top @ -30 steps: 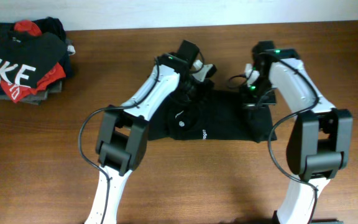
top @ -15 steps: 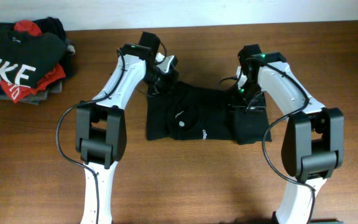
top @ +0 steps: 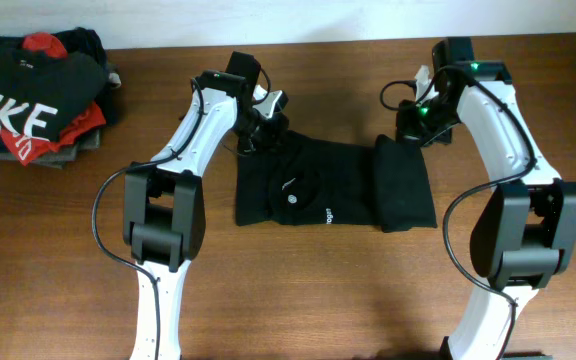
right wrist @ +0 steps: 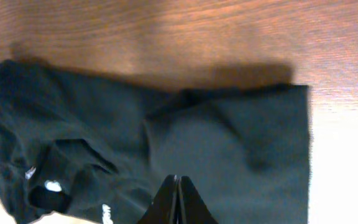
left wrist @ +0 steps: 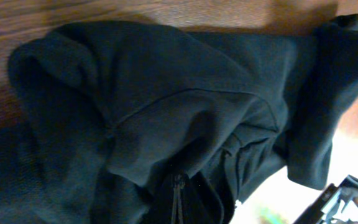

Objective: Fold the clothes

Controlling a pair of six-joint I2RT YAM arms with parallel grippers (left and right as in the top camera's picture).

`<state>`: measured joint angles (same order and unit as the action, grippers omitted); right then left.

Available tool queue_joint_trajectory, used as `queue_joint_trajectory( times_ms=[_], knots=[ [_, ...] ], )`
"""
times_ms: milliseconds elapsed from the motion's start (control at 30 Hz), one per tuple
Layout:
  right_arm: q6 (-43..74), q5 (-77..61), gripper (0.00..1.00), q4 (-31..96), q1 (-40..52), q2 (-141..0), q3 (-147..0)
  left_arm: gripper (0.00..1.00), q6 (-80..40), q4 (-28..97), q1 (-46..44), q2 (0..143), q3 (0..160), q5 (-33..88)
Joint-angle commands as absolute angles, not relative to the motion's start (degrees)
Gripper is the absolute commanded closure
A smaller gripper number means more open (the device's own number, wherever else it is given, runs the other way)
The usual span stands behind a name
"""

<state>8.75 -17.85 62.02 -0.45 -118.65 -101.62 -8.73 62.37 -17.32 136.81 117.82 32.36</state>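
**At mid-tabletop: black shirt partly folded, both tools gripping**

Across the middle of the wooden tabletop (top: pixel 298 300) lies the T-shirt (top: pixel 318 190), spread flat between the two arms. Its right end is doubled over into a thicker panel (top: pixel 405 190) with a straight outer edge. The near hem runs fairly straight, while the left end is rumpled and uneven.

Bare wood lies open in front of the shirt, between the arm bases, and a narrower strip runs behind its far edge. A pile of other garments (top: pixel 38 95) sits well apart in the far left corner.

The left tool (top: pixel 256 135) is clenched at the shirt's far left corner; in its wrist view the fabric gathers at the pinched tips (left wrist: pixel 178 186). The right tool (top: pixel 410 132) is clenched on the shirt's folded right end, raised just past the panel's far edge, its tips (right wrist: pixel 178 193) together on the cloth.

A small white round logo (top: pixel 293 207) and tiny lettering (top: pixel 326 213) face up near the hem.
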Motion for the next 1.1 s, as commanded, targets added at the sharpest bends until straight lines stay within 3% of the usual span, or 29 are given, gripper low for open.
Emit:
queue_joint_trajectory(
  times_ms=[0,533,833,1067],
  knots=[
    [8.60,-22.55,0.96,60.20,0.78,-121.43,-99.24,0.99,-7.62,62.65,-17.34,135.06,117.80,29.95],
    [9.96,-25.96,0.96,52.60,1.58,-128.29,-98.63,0.99,-7.57,64.01,-17.34,135.06,117.80,29.43],
    [7.70,-25.93,0.96,71.99,-1.65,-120.97,-112.95,0.99,-7.60,64.34,-17.45,135.06,117.80,27.94],
    [3.03,-25.47,0.96,83.40,-0.45,-119.02,-110.74,0.99,-7.60,64.53,-17.45,135.06,117.80,27.59]
  ],
)
